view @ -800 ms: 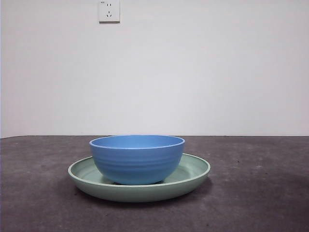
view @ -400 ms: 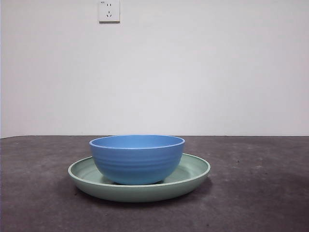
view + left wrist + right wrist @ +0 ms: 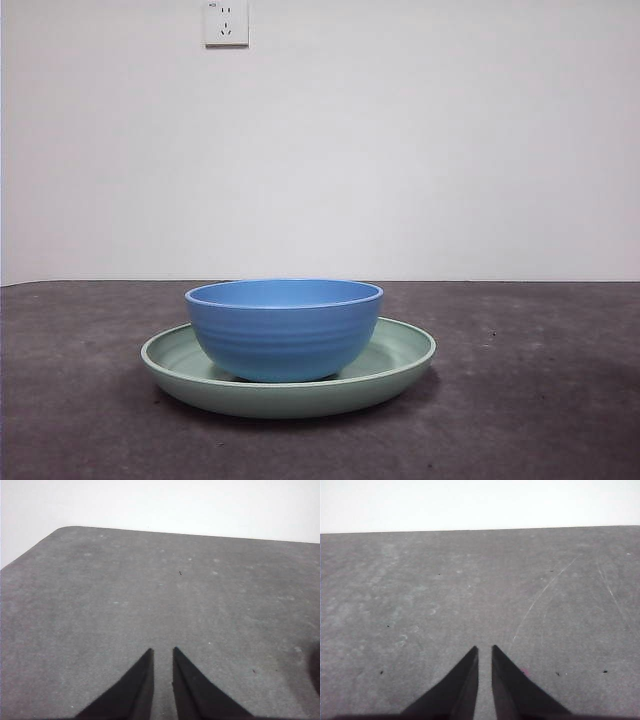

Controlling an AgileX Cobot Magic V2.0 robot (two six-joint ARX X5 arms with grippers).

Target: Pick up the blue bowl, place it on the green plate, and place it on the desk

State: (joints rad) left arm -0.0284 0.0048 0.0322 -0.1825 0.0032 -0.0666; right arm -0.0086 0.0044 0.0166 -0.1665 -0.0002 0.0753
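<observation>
In the front view the blue bowl stands upright inside the green plate, which rests on the dark desk. No arm shows in the front view. My left gripper is shut and empty over bare desk. My right gripper is shut and empty over bare desk. Neither wrist view shows the bowl or the plate.
A white wall with a power socket stands behind the desk. The left wrist view shows a rounded desk corner. The right wrist view shows the desk's far edge and pale scratches.
</observation>
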